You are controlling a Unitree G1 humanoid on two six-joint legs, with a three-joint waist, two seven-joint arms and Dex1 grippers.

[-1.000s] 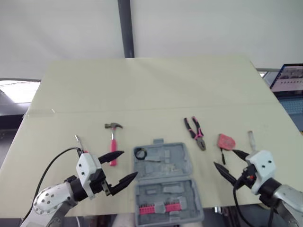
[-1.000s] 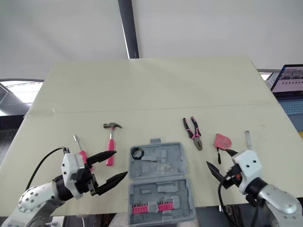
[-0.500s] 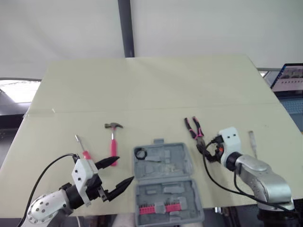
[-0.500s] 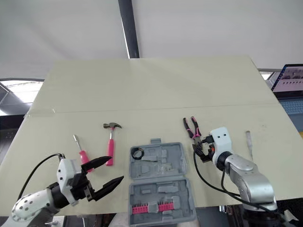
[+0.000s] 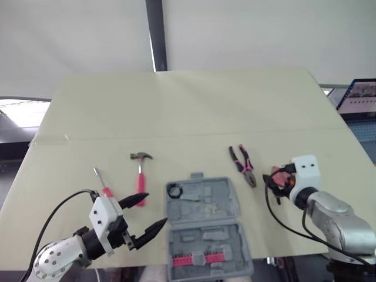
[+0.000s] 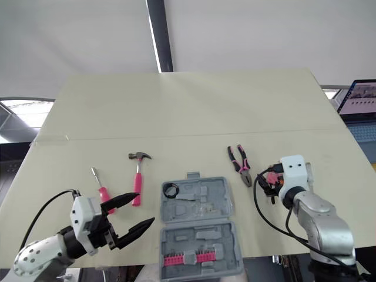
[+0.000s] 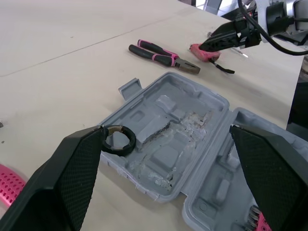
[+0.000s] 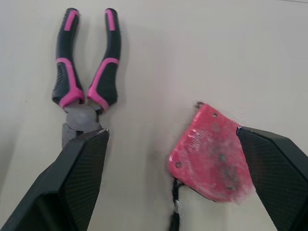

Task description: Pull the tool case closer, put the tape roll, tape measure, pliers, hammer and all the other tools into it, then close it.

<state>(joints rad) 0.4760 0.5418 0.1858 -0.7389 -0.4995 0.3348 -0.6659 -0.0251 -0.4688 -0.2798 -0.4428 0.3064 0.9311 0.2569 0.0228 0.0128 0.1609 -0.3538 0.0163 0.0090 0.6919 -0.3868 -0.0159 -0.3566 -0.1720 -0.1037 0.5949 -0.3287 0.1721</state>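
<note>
Tool case point(image 5: 202, 226) sits open at the near table edge, with the tape roll point(image 5: 174, 190) in its far-left corner pocket. Left gripper point(image 5: 156, 209) hangs just left of it, fingers spread, holding nothing. Right gripper point(image 8: 172, 131) is wide open over the red tape measure point(image 8: 211, 154), pliers point(image 8: 85, 77) just beside it

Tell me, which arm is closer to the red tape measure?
Right. The right gripper hovers just over the tape measure, jaws open; the left gripper is far across the tool case, near the hammer.

tool case point(image 5: 228, 203): hammer point(image 5: 140, 176) left | pliers point(image 5: 242, 165) right | tape roll point(image 5: 174, 190) inside
</note>
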